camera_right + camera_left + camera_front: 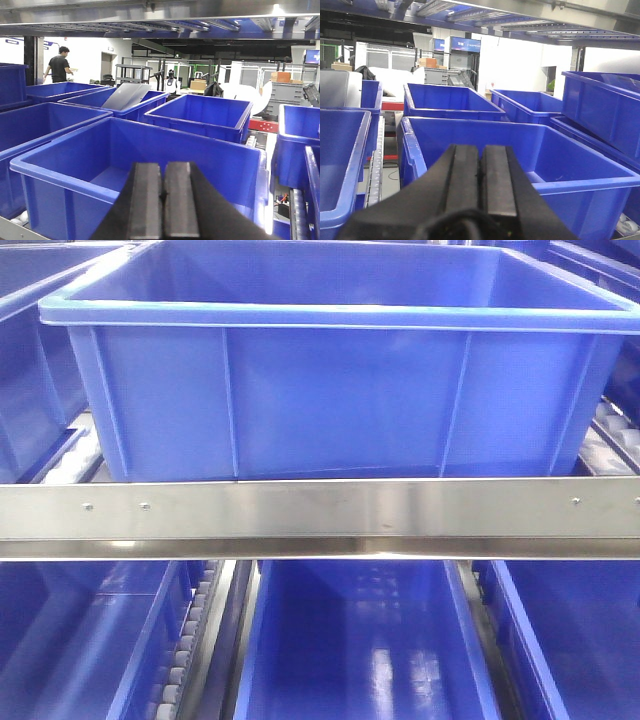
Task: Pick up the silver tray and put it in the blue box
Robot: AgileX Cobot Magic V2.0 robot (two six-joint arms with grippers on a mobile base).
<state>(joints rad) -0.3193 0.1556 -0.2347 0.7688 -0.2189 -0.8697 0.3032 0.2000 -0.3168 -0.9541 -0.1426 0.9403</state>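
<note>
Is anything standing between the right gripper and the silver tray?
Yes. The tray leans in a far box, and a nearer blue box lies between it and the shut right gripper. Its walls and the far box's rim stand in the way.

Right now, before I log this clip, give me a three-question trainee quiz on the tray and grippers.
1. True or false: the left gripper holds the tray.
2. In the right wrist view, the tray is: A) flat on the steel rail; B) leaning tilted in a back crate; C) clamped in the right gripper.
3. Fill in: the jaws of both grippers are ____.

Key: 1 false, it holds nothing; 2 B; 3 shut.
</note>
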